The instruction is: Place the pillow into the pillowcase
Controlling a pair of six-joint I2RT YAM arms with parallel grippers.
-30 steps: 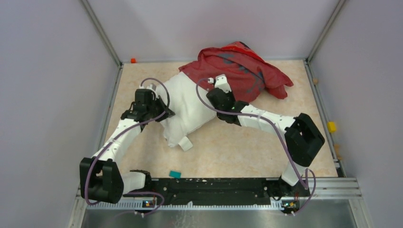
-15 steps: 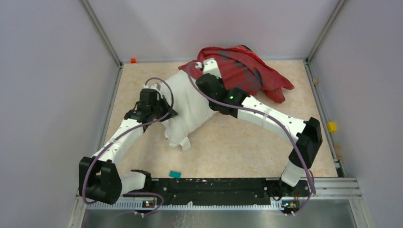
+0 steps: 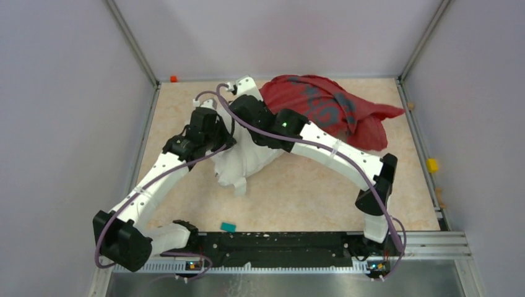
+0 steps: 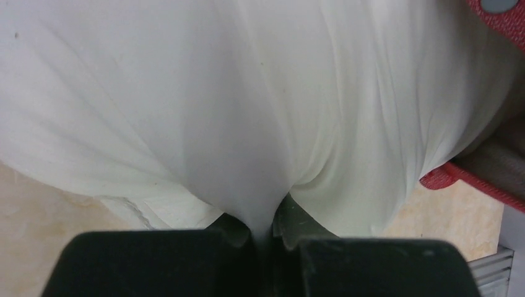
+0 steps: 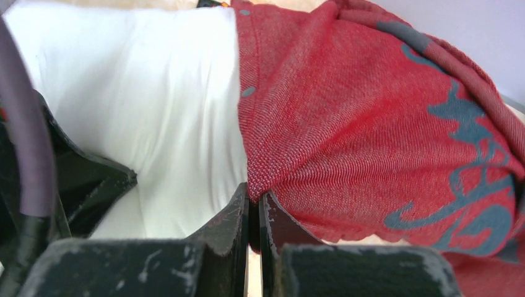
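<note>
The white pillow (image 3: 244, 158) lies at the table's middle left, its far end under the red pillowcase (image 3: 328, 108) with dark blue print. My left gripper (image 3: 218, 127) is shut on a pinch of pillow fabric (image 4: 266, 204); the pillow fills the left wrist view (image 4: 247, 93). My right gripper (image 3: 238, 86) is shut on the pillowcase's buttoned hem (image 5: 254, 185) and holds it up at the pillow's far end. In the right wrist view the pillowcase (image 5: 371, 124) lies on the right and the pillow (image 5: 155, 111) on the left.
A small teal block (image 3: 228, 227) lies near the front rail. An orange object (image 3: 174, 78) sits at the back left corner, a yellow one (image 3: 431, 165) at the right edge. Grey walls enclose the table on three sides.
My right gripper has pulled the pillowcase hem left across the pillow's far end. The case's loose end has shifted right, and it covers no more of the pillow. My left gripper has moved slightly up and right with the pillow.
</note>
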